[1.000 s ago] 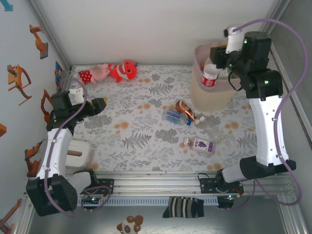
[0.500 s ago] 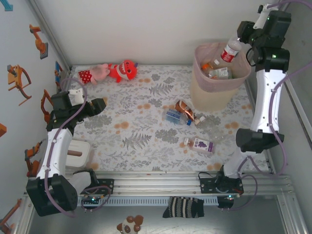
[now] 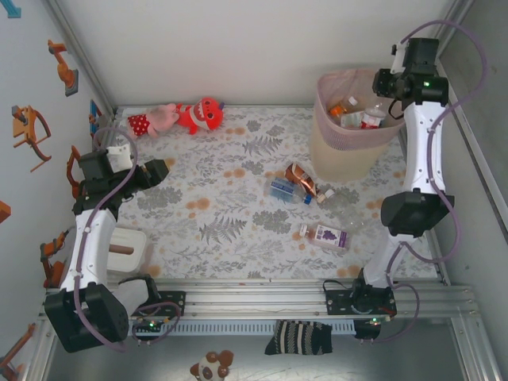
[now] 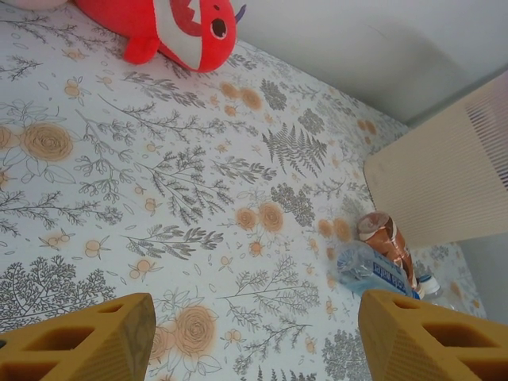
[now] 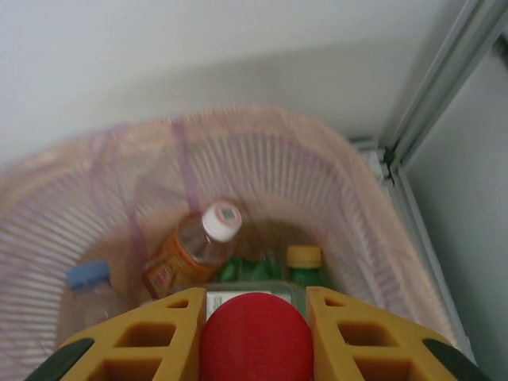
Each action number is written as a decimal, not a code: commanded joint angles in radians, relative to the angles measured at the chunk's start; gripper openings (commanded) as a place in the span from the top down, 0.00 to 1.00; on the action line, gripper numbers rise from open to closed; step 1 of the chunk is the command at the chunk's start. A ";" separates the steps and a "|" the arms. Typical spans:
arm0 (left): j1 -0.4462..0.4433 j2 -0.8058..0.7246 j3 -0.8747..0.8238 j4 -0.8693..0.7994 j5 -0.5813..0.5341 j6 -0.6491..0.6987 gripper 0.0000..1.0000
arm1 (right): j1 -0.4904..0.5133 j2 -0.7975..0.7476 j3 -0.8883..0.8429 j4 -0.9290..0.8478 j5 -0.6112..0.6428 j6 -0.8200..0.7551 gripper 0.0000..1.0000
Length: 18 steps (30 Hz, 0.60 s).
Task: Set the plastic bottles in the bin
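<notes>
Red-capped plastic bottle (image 5: 254, 349) | pinched in right gripper (image 5: 254, 305) over pink-rimmed round bin (image 3: 349, 151), upper right | drop step; next: release | left gripper (image 4: 250, 333) spread, empty

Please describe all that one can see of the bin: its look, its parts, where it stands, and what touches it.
The bin is a tall round wastebasket of ribbed plastic, pink at the rim and cream below. It stands upright at the far right corner of the table, with its mouth open. Several bottles lie inside, among them an orange-labelled bottle with a white cap and a green bottle with a yellow cap. The right gripper holds a red-capped bottle over its mouth.
</notes>
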 commanded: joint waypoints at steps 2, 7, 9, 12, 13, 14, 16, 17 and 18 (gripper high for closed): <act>0.010 0.007 -0.002 0.025 0.034 0.006 0.32 | 0.000 0.031 -0.053 -0.054 0.005 -0.043 1.00; 0.015 0.008 -0.003 0.027 0.034 0.004 0.32 | 0.001 0.086 -0.086 -0.055 -0.039 -0.053 1.00; 0.018 0.009 -0.003 0.026 0.034 0.002 0.33 | 0.003 0.114 -0.088 -0.052 -0.048 -0.057 1.00; 0.020 0.008 -0.004 0.027 0.034 0.002 0.32 | 0.007 0.156 -0.086 -0.050 -0.053 -0.060 1.00; 0.021 0.008 -0.004 0.026 0.034 0.003 0.32 | 0.008 0.166 -0.086 -0.047 -0.055 -0.062 1.00; 0.021 0.008 -0.004 0.026 0.034 0.002 0.33 | 0.009 0.178 -0.084 -0.044 -0.057 -0.062 0.96; 0.023 0.007 -0.005 0.027 0.034 0.002 0.33 | 0.010 0.197 -0.071 -0.037 -0.057 -0.061 0.89; 0.024 0.007 -0.006 0.026 0.034 0.003 0.33 | 0.010 0.204 -0.062 -0.031 -0.057 -0.060 0.84; 0.024 0.006 -0.006 0.027 0.034 0.003 0.33 | 0.011 0.211 -0.053 -0.027 -0.060 -0.060 0.78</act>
